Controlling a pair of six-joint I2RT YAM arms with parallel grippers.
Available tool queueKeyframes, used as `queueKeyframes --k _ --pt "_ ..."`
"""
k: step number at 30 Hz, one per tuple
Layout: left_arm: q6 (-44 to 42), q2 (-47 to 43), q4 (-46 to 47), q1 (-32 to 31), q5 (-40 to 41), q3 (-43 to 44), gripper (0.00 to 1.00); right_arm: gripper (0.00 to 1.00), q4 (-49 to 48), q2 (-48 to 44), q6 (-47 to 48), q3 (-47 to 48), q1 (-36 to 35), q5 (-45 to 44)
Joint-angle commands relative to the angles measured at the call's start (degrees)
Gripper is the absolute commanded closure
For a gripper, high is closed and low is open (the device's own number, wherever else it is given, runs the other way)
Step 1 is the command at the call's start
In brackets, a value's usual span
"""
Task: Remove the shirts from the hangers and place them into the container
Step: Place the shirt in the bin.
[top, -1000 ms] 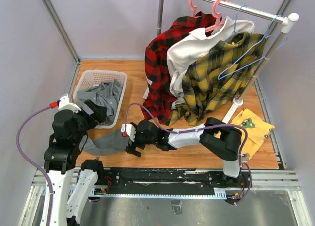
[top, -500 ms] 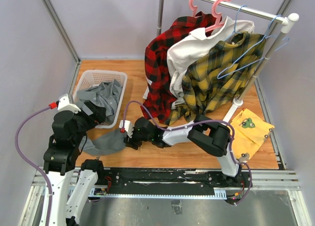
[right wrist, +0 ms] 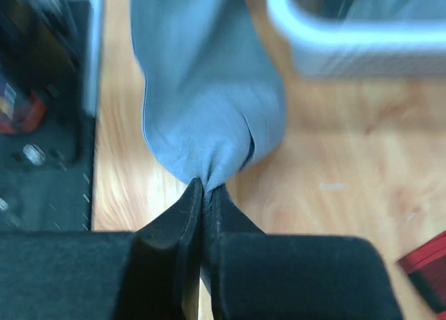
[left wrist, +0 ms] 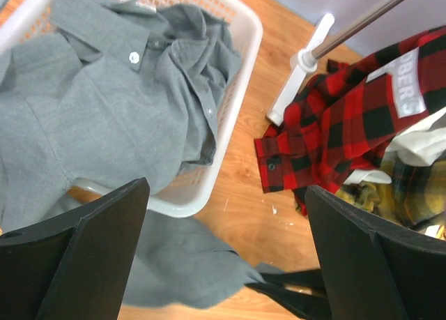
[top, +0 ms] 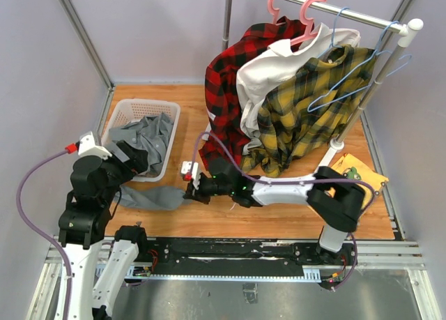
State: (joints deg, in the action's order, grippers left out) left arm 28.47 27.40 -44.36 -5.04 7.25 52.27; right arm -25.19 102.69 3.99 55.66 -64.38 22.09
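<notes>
One shirt, the grey shirt point(top: 143, 140), lies mostly in the basket point(top: 132, 105) by the tabletop's point(top: 188, 118) left edge. Its sleeve point(top: 150, 196) spills over the basket's near rim and trails flat on the wood toward the tabletop's middle.

The right jaws are pressed together on the very tip of that sleeve, bunching the cloth into a small gather. The right arm point(top: 279, 192) lies low across the tabletop to reach it. This hold looks meant for lifting the stray sleeve over the rim so the whole shirt ends up inside.

The left jaws stand spread wide and hold nothing. They hang above the basket's near rim, probably kept clear of the sleeve's path or ready to press cloth down.

Three shirts are yet to come off the rail point(top: 362, 14) at the far right corner: red plaid point(top: 226, 90), white point(top: 261, 72) and yellow plaid point(top: 293, 118). They droop low enough that their hems meet the wood. Pink hangers point(top: 296, 17) and blue hangers point(top: 348, 76) hook over the rail, and one blue hanger seems bare.

The tabletop is smooth orange-brown wood. A yellow cloth point(top: 359, 180) lies near its right edge. Plain pale walls with metal framing close in three sides.
</notes>
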Motion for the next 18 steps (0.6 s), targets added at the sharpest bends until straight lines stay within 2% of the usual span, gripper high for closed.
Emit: queueKeyframes --k 1,4,8,11,13,16,18 --pt "-0.4 0.9 -0.1 -0.6 2.9 7.4 0.00 0.99 -20.1 -8.5 -5.6 -2.0 -0.1 -2.1" --pt "0.0 1.7 -1.2 -1.1 5.3 12.0 0.00 0.99 -23.8 -7.5 -6.1 1.9 0.2 -8.6" --pt "-0.4 1.9 -2.8 -2.1 9.8 15.8 0.00 0.99 -20.5 -2.4 -5.8 12.4 1.0 -18.4" --pt "-1.0 1.3 -3.6 -2.9 14.0 15.9 0.00 0.99 -16.9 3.2 -3.9 23.6 1.5 -26.3" --pt "-1.5 0.9 -3.9 -3.4 15.6 15.0 0.00 0.99 -17.9 6.7 -1.3 29.5 1.8 -31.8" --pt "-1.6 0.4 -3.9 -3.7 16.1 12.9 0.00 0.99 -19.2 13.9 -0.4 40.4 3.0 -35.5" --pt "-1.5 0.2 -3.5 -3.7 15.9 11.4 0.00 0.99 -13.3 21.1 0.0 51.9 4.3 -35.8"
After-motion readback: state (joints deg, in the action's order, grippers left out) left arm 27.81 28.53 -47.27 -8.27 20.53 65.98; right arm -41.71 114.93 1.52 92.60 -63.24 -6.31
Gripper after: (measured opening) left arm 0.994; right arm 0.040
